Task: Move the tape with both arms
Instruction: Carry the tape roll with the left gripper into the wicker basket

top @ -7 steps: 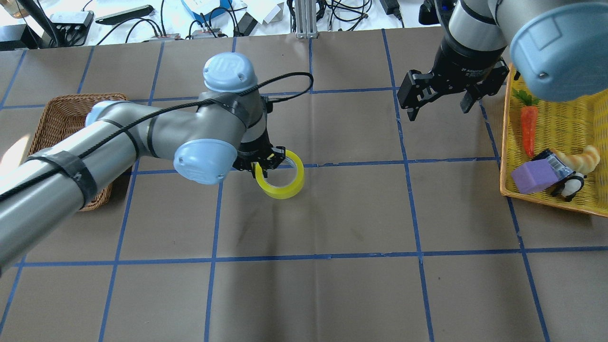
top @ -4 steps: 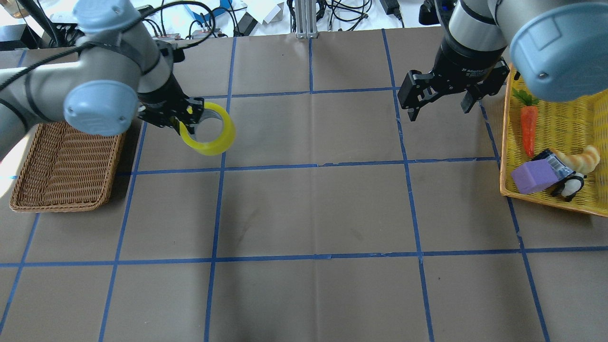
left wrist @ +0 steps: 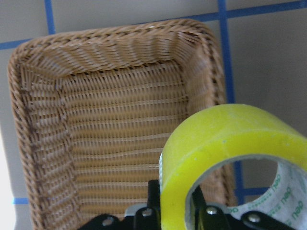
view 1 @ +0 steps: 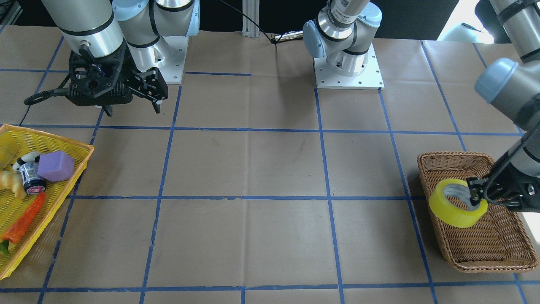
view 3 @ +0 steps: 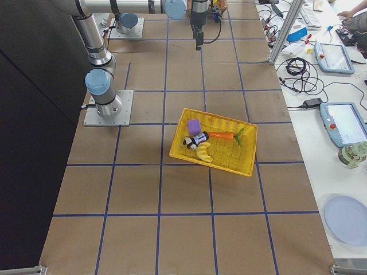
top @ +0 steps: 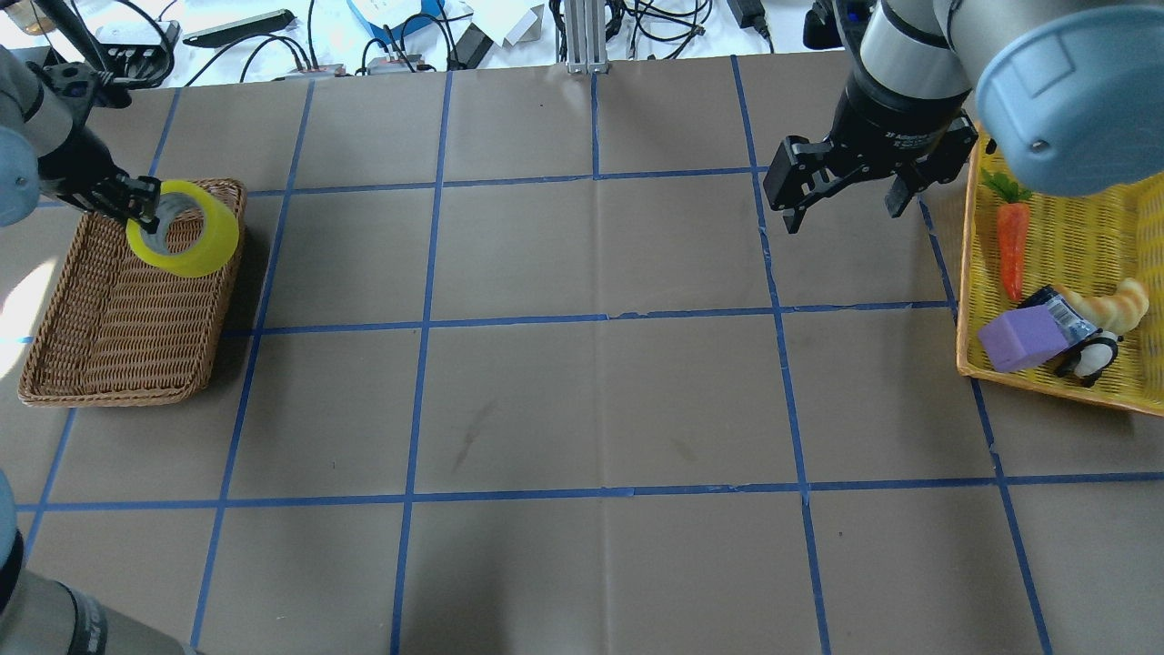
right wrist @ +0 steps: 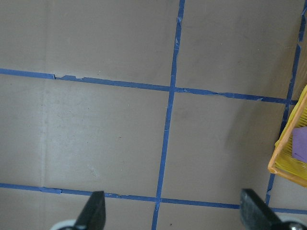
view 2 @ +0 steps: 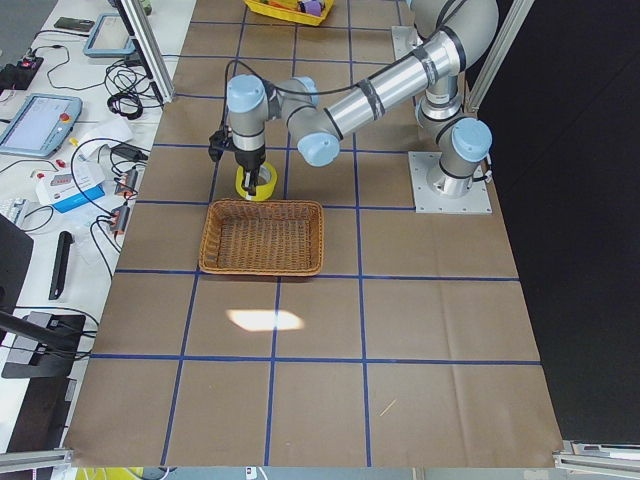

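The yellow tape roll hangs in the air over the far right corner of the brown wicker basket. My left gripper is shut on the roll's wall, one finger inside the core. The roll also shows in the front view, in the left wrist view and in the left side view. My right gripper is open and empty above the table, beside the yellow basket. Its fingertips show spread wide in the right wrist view.
The yellow basket holds a purple cube, an orange carrot, a croissant and a penguin toy. Blue tape lines grid the brown table. Cables and devices lie beyond the far edge.
My left arm has carried the tape from the table's middle leftward to over the wicker basket. The right arm has stayed in place, open.
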You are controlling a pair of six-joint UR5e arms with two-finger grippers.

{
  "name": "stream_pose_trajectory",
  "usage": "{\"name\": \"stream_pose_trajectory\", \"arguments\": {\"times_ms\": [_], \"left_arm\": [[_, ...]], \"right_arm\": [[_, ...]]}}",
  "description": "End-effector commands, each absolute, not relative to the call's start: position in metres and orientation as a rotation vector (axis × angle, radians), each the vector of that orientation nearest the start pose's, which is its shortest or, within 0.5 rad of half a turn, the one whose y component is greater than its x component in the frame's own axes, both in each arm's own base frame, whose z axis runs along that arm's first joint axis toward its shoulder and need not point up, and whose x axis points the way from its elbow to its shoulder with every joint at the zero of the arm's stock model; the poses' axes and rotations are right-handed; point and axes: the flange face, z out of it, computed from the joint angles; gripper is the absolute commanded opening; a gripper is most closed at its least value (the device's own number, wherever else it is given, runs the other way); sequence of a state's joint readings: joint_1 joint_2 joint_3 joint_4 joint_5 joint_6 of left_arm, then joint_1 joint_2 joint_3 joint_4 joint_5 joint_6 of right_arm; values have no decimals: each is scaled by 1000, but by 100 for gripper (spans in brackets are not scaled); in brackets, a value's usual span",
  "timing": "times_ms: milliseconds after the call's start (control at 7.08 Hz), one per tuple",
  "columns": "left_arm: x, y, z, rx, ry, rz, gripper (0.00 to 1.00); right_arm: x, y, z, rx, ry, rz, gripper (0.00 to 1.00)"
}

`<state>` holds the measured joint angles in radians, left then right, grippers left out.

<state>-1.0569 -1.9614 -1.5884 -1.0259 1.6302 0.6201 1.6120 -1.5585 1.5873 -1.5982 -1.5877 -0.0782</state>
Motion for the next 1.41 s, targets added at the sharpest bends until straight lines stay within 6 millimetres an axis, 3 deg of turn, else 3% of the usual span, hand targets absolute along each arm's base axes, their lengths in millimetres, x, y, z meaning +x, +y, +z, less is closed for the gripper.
{"name": "stream_pose_trajectory", "arguments": {"times_ms": [0, 141, 282, 424, 565, 706, 988, 1129, 1271], "left_arm": [[284, -605, 258, 176, 2999, -110, 16], [283, -605, 249, 171, 3016, -85, 72], [280, -604, 246, 172, 3027, -70, 100], [273, -605, 259, 190, 3037, -44, 100], [230, -608, 292, 278, 3047, -40, 100], [160, -603, 343, 296, 3068, -12, 100], [6, -568, 419, 141, 3097, 28, 100], [-65, -542, 445, 180, 3093, 26, 100], [-115, -520, 458, 130, 3100, 40, 100]], "right_arm": [[153, -491, 476, -191, 3150, 3, 100], [152, -491, 477, -189, 3151, 0, 100], [153, -491, 477, -191, 3148, 0, 100], [153, -491, 477, -191, 3148, 0, 100], [154, -490, 476, -193, 3146, 3, 100], [153, -491, 477, -191, 3148, -2, 100], [150, -492, 478, -187, 3154, -2, 100], [145, -493, 476, -188, 3173, 6, 100], [136, -495, 477, -188, 3221, 8, 100]]}}
